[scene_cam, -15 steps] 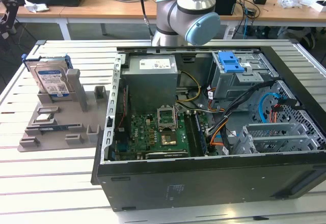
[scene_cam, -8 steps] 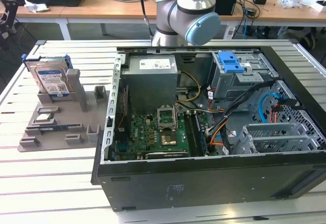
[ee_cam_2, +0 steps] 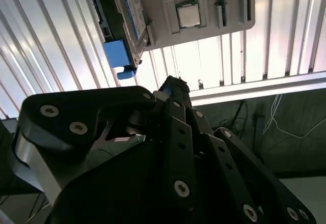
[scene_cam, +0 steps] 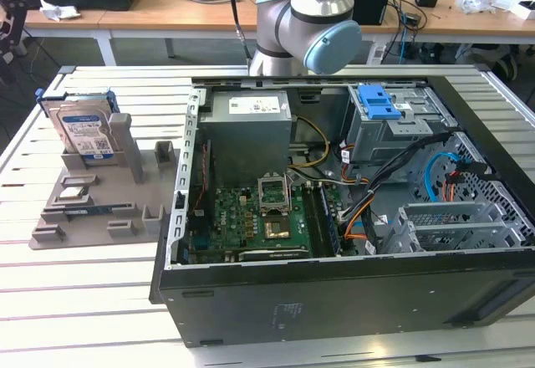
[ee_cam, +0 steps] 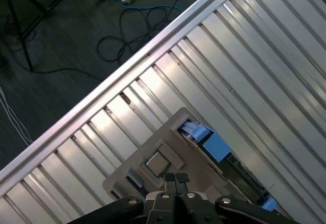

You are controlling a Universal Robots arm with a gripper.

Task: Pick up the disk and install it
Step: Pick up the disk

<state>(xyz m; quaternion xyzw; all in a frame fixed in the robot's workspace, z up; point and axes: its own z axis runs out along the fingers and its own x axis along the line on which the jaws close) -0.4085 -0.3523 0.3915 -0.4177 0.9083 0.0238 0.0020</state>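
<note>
- The disk (scene_cam: 84,134), a flat silver-metal hard drive with a white-and-blue label and a blue plastic frame, is standing on edge in a slot of the grey plastic holder tray (scene_cam: 100,213).
- The tray is lying on the slatted metal table (scene_cam: 84,293), at the exterior view's left of the open black computer case (scene_cam: 334,301).
- In the first wrist view, the black gripper (ee_cam: 175,177) is hovering above the tray with its fingertips pressing together on nothing, apart from the disk.
- A small square silver processor chip (ee_cam_2: 189,14) is sitting in the tray near the disk.

Closed hand (ee_cam: 176,177) hovers over grey holder (ee_cam: 170,132); disk (ee_cam: 213,144) at holder's edge.
</note>
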